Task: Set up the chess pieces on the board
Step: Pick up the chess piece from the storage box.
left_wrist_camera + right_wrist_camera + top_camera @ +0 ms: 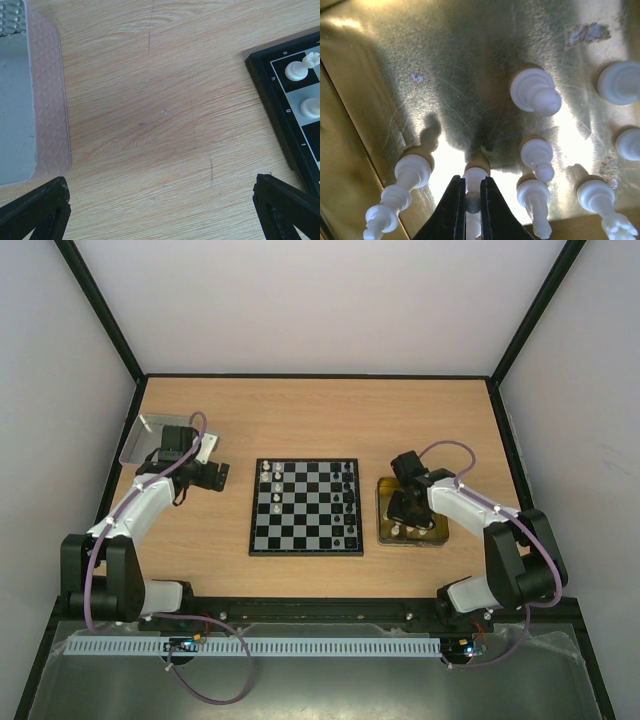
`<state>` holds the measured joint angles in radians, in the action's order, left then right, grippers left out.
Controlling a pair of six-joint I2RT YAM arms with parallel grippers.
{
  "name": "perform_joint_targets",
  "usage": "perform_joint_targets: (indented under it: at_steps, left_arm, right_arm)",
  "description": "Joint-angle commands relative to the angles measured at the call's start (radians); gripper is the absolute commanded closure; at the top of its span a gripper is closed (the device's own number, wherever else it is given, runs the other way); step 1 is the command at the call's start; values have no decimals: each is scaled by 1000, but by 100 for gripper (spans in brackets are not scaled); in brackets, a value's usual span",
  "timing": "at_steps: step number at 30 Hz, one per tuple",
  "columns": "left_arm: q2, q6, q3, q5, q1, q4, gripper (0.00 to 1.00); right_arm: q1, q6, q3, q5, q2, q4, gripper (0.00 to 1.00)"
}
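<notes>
Low inside the shiny yellow tray (445,75), with the right gripper (473,200) pinched tight on one white piece (475,176): black fingers pressed against both sides of its stem, round base just beyond the tips, upper part hidden between the fingers, so possibly a pawn, hard to say. Around that grasp, more white chess pieces (535,95) standing on the tray floor: one tall one just left of the fingers, two just right, others farther right and toward the far side, none touching the fingers. Seen from above, tray just right of the board (306,506), near but apart. On the board, white figures in the two left columns, black ones along the right columns. Over at the left, left gripper (160,200) spread wide with nothing between its fingers, hovering above the wooden table (165,100) between the grey metal tray (20,100) and the board's left edge, two white figures visible on the corner squares there.
</notes>
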<state>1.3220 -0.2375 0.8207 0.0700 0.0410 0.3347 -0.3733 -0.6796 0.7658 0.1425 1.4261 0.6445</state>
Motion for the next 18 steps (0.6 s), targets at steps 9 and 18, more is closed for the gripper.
perform_joint_targets:
  at_steps: [9,18]
  left_arm:
    - [7,-1,18,-9,12,15,0]
    - [3,-2,18,-7,17,16,0]
  right_arm:
    - [5,13,179,-152,-59,174,98]
    - [-20,20,324,-158,-81,266,98]
